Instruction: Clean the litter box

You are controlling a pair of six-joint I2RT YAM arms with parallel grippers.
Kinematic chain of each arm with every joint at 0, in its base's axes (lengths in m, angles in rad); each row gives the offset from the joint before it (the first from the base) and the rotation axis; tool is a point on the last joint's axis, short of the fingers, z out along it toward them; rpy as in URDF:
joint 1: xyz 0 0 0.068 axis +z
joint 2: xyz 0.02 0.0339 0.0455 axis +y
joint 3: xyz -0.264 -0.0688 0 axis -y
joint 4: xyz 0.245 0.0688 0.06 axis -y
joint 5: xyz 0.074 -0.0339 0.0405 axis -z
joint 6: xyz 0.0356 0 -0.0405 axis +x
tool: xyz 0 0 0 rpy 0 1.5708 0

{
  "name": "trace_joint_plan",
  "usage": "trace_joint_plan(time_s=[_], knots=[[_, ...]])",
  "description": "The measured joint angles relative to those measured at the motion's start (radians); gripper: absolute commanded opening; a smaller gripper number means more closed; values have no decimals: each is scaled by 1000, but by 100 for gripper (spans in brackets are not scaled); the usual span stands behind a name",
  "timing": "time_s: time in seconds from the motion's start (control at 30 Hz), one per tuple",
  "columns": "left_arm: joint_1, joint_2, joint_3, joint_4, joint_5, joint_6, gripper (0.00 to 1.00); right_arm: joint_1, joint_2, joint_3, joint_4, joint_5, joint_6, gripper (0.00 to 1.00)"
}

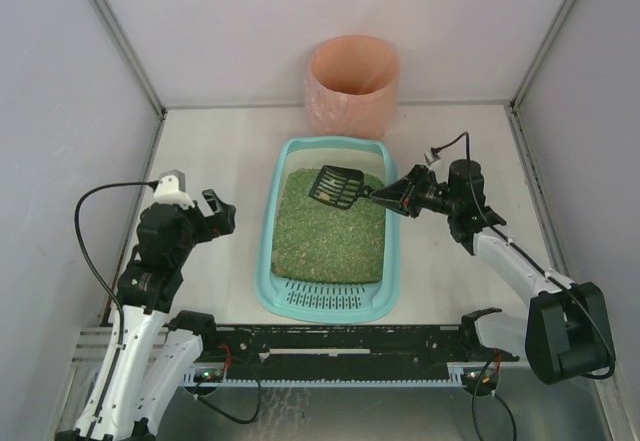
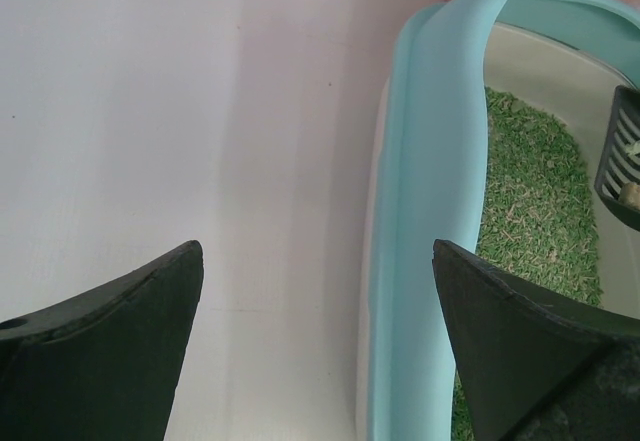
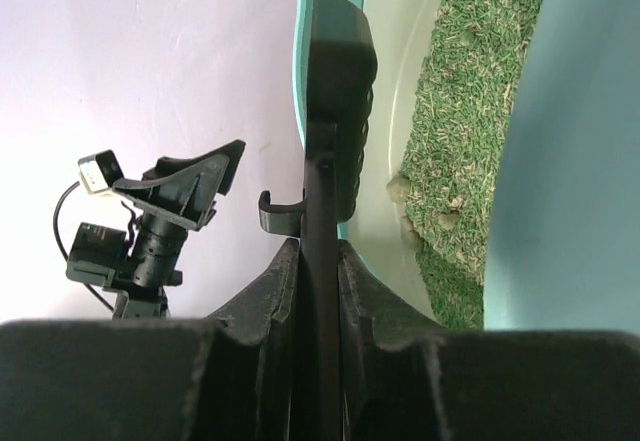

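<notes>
The teal litter box (image 1: 267, 261) lies mid-table, filled with green-brown granules (image 1: 330, 231), its slotted grate (image 1: 325, 299) at the near end. My right gripper (image 1: 385, 198) is shut on the handle of a black slotted scoop (image 1: 337, 187), which hangs over the far part of the litter. In the right wrist view the scoop (image 3: 340, 81) shows edge-on, clamped by the right gripper (image 3: 320, 246), with brownish lumps (image 3: 398, 189) on the granules beside it. My left gripper (image 1: 222, 213) stands open left of the box. In its own view the left gripper (image 2: 317, 251) points mostly sideways toward the box's left rim (image 2: 430, 161).
A round pink-orange bin (image 1: 352, 86) stands behind the litter box against the back wall. White walls with metal posts close in the table at left, right and back. The scoop's edge (image 2: 622, 156) with a pale lump in it shows at the far right of the left wrist view.
</notes>
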Motion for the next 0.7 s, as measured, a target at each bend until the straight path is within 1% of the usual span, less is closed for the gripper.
trace_joint_plan(time_s=[0.07,0.17,0.27,0.33,0.47,0.7], knots=[[0,-3,0,0,-4,0,100,5,11,49,-69,5,-34,0],[0,-6,0,0,-11,0,100,4,14,92,-87,0,-47,0],[0,-7,0,-1,-18,0,100,-36,8,112,-89,-8,-42,0],[0,-12,0,-2,-23,1,100,-65,14,157,-147,0,-50,0],[1,-28,0,-2,-28,2,100,-106,64,362,-261,43,-84,0],[2,-31,0,-2,-27,3,99,-141,234,739,-301,189,-153,0]])
